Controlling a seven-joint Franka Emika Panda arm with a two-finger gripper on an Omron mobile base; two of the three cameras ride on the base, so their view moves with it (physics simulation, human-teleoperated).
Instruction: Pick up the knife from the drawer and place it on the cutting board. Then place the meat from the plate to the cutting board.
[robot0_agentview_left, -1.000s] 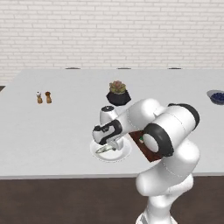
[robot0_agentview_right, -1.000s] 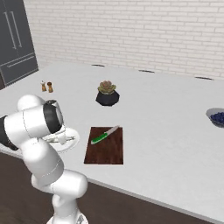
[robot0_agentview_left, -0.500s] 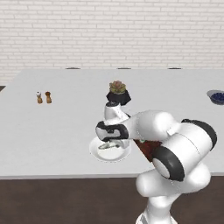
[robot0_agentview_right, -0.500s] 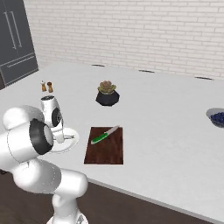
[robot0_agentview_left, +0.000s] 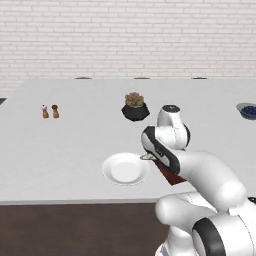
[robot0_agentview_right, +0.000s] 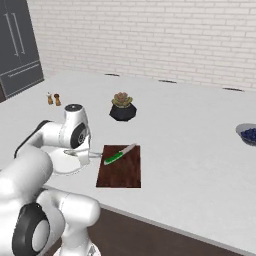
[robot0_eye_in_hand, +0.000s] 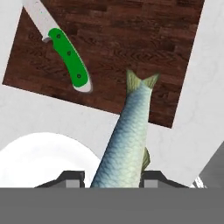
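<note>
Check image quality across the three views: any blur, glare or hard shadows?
Left base view: sharp, flat even light, faint shadow under the plate. Right base view: equally crisp, no glare on the cutting board. Hand view: close and sharp, scales of the meat and the knife clear, no blur.

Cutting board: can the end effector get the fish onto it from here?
Probably yes. The end effector grips the fish, its tail over the cutting board; the knife lies off to one side.

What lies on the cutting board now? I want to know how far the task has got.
The knife lies on the cutting board. The fish, in the gripper, hangs over its edge; contact with the board cannot be judged.
</note>
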